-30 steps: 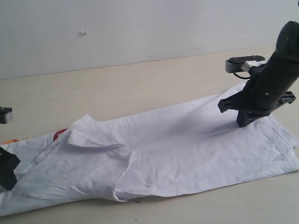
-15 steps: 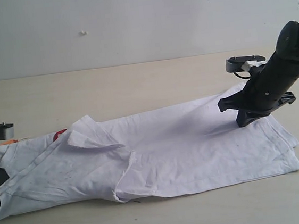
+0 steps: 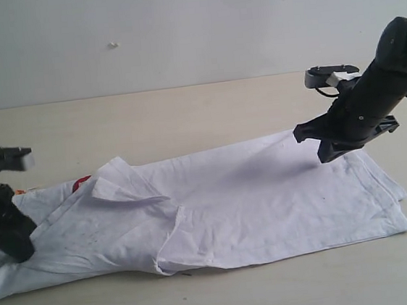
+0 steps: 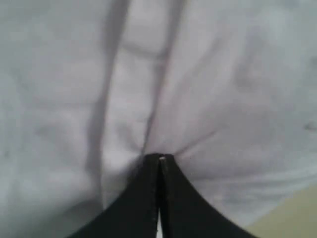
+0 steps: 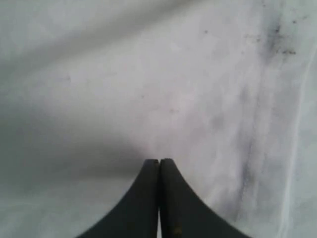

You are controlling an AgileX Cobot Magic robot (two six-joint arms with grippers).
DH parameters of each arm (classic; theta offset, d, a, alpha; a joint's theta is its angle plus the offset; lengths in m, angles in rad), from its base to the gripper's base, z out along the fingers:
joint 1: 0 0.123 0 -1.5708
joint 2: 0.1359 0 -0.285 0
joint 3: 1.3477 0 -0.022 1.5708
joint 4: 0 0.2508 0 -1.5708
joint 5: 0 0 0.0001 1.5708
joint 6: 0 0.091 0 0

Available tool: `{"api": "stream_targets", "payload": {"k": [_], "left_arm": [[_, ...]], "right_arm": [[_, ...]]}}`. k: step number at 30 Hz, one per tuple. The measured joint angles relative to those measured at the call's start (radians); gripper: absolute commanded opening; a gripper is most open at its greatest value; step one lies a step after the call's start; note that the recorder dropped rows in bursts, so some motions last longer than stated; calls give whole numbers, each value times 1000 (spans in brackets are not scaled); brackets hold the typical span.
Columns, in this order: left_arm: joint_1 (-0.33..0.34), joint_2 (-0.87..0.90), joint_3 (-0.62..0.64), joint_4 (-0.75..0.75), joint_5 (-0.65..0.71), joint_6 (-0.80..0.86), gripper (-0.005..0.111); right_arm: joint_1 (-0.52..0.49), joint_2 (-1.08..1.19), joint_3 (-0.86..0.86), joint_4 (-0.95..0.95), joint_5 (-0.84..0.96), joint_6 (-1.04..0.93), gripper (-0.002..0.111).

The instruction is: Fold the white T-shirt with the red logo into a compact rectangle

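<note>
The white T-shirt (image 3: 252,198) lies lengthwise across the table, its sides folded in, with a loose sleeve flap (image 3: 120,187) on top. Only a sliver of the red logo (image 3: 81,181) peeks out near the collar end. At that left end my left gripper (image 3: 20,248) is shut on the shirt. In the left wrist view, creases in the cloth (image 4: 223,74) run into the closed tips (image 4: 159,157). My right gripper (image 3: 328,157) is shut at the hem end, and its tips (image 5: 159,160) hover just above the cloth (image 5: 173,74) beside a stitched hem.
The pale wooden table (image 3: 185,118) extends behind and in front of the shirt, up to a plain wall. The shirt's lower right corner (image 3: 404,226) lies close to the table's front right area.
The left gripper closed and moved onto the shirt's left end. The right gripper rose slightly and shifted left.
</note>
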Motion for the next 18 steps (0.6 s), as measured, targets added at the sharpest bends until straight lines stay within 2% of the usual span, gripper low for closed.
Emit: {"api": "stream_targets", "payload": {"k": [4, 9, 11, 14, 15, 16, 18], "left_arm": [[-7, 20, -3, 253, -17, -349, 0], [-7, 12, -12, 316, -50, -445, 0], [-1, -21, -12, 363, -166, -494, 7], [22, -59, -12, 384, -221, -569, 32], [35, -68, -12, 384, -231, -598, 57], [68, -72, -12, 387, -235, -645, 71], [112, -72, -12, 385, -231, -684, 71]], "right_arm": [[0, 33, -3, -6, 16, -4, 0], [2, 34, -3, 3, 18, -4, 0], [2, 34, -3, 3, 18, -4, 0], [2, 34, -3, 3, 18, -4, 0], [2, 34, -3, 3, 16, -4, 0], [2, 34, -3, 3, 16, -4, 0], [2, 34, -3, 3, 16, -4, 0]]}}
